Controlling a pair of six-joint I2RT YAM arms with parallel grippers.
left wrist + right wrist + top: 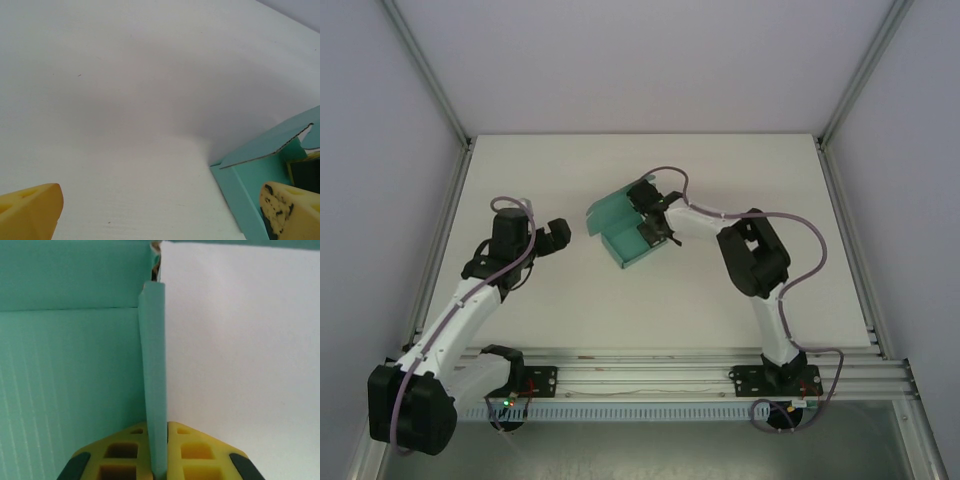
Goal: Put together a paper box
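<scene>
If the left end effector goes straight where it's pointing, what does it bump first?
The left end effector would probably meet the table first.

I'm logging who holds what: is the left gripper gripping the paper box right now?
No. In the top view the left gripper stands open beside the paper box, with bare table between them.

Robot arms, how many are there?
2. The left arm reaches from the left, left gripper open beside the paper box. The right arm reaches from the right, right gripper pinching a box wall.
</scene>
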